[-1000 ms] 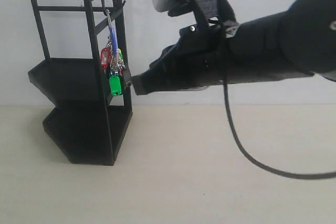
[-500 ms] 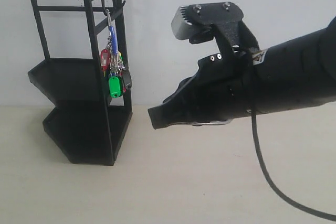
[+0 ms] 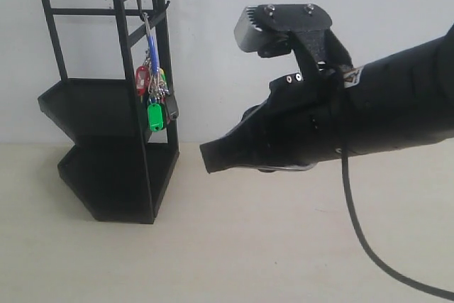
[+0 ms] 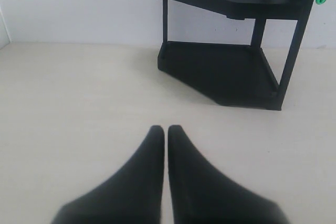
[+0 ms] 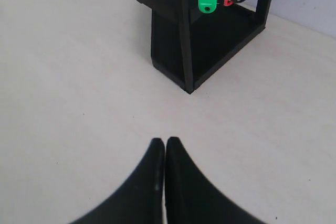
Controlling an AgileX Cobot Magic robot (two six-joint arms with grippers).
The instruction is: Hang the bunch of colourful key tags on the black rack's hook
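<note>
A tall black rack (image 3: 106,140) with two angular shelves stands on the left of a pale counter (image 3: 234,246), against a plain light wall. The colourful key tag bunch (image 3: 156,101) hangs on the rack's right-hand side. Its blue loop is caught over the hook (image 3: 145,13) near the top bar, and the tags dangle freely beside the upper shelf. A red tag, a bright green tag and a black tag are clear among small metal rings, and a little yellow shows behind them. Nothing else touches the bunch.

A bulky black arm reaches in from the right, with a grey camera mounted on top and a black cable (image 3: 355,211) looping down below it. The right fingers (image 3: 213,157) point left toward the rack. They are in the air above the counter, a little lower than the green tag and clearly apart from both the bunch and the rack. In the right wrist view they are pressed together with only a hairline gap, holding nothing.

The left fingers (image 4: 147,182) appear only in the left wrist view. They too are closed against each other and empty, above bare counter, with the rack's two shelves well ahead of them.
</note>
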